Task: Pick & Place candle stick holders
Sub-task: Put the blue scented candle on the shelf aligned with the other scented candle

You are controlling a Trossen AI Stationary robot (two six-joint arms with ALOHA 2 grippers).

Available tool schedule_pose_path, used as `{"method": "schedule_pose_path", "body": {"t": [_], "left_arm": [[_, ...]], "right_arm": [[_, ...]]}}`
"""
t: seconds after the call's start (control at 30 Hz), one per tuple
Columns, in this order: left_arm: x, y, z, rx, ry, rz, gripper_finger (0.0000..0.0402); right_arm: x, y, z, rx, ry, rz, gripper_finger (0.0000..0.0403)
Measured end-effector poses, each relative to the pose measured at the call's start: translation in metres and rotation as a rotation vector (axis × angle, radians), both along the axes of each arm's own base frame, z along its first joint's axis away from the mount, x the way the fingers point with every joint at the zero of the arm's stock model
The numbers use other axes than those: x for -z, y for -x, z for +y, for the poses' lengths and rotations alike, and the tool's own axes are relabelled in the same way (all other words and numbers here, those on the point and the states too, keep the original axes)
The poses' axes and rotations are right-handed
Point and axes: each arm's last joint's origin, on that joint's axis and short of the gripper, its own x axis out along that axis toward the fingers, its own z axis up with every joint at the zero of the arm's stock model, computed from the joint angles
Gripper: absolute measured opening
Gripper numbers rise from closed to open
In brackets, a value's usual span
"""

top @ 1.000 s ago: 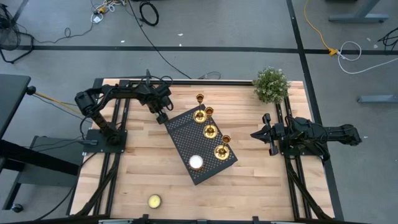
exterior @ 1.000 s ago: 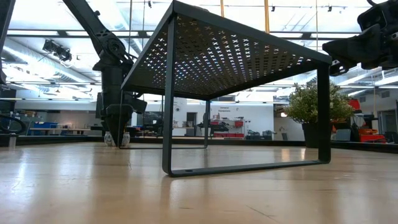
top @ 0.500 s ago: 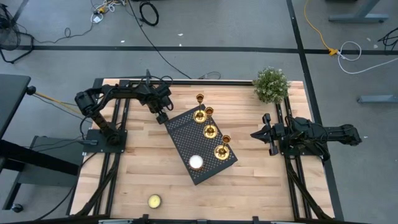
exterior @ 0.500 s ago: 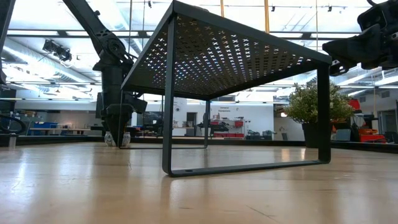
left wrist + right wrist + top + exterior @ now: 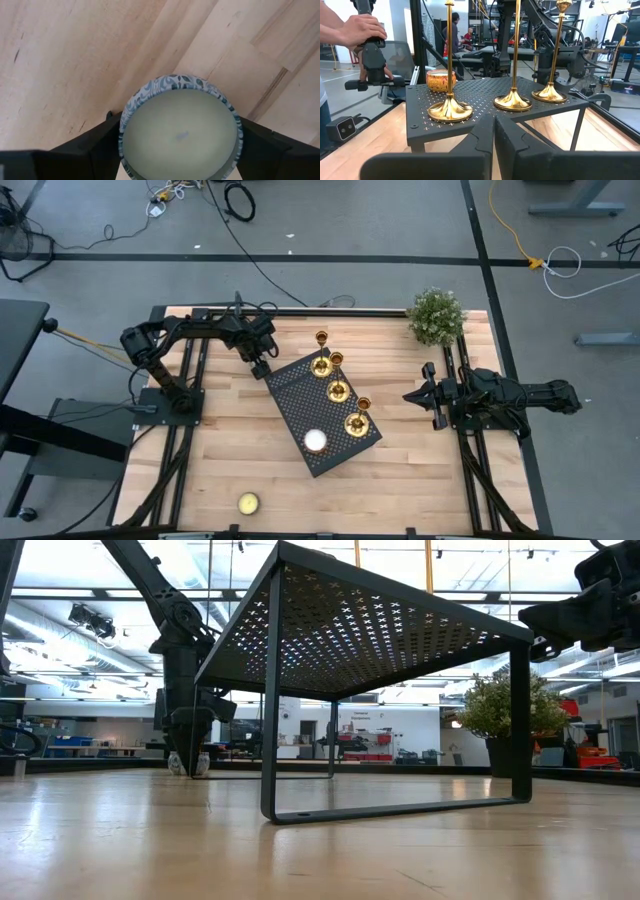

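Three shiny gold candle stick holders [image 5: 338, 390] stand upright by their round bases on a black perforated rack [image 5: 300, 395]; the right wrist view shows them too [image 5: 512, 102]. My left gripper [image 5: 259, 367] is down at the table by the rack's far left corner, shut on a candle in a blue-and-white patterned tin [image 5: 180, 135]. My right gripper [image 5: 415, 395] is shut and empty, hovering right of the rack and pointing at it. My left gripper has the tin's round side wall [image 5: 122, 127] between its two fingers, one on each opposite side. The fingers come from above, pointing down. The tin stands upright with its bottom on the table [image 5: 197, 764].
A white candle [image 5: 316, 441] sits on the rack's near end. A yellowish candle [image 5: 248, 503] lies on the table near the front edge. A potted plant [image 5: 437, 317] stands at the far right corner. A person's hand [image 5: 360, 30] holds a device beyond the table.
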Motion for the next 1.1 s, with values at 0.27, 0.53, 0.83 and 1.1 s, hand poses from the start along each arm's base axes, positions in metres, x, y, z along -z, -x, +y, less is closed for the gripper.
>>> {"method": "schedule_pose_path", "body": {"t": [0.27, 0.53, 0.83, 1.1], "left_arm": [[-0.005, 0.005, -0.003, -0.006, 0.013, 0.019, 0.0306], [-0.021, 0.011, -0.006, -0.011, -0.006, -0.005, 0.0306], [-0.04, 0.019, -0.01, -0.039, -0.014, -0.021, 0.0306], [-0.069, 0.014, -0.002, -0.05, -0.012, -0.018, 0.0305]], "right_arm": [[0.0, 0.0, 0.0, 0.0, 0.0, 0.0, 0.0018], [0.0, 0.0, 0.0, 0.0, 0.0, 0.0, 0.0018], [0.0, 0.0, 0.0, 0.0, 0.0, 0.0, 0.0018], [0.0, 0.0, 0.0, 0.0, 0.0, 0.0, 0.0018]]}}
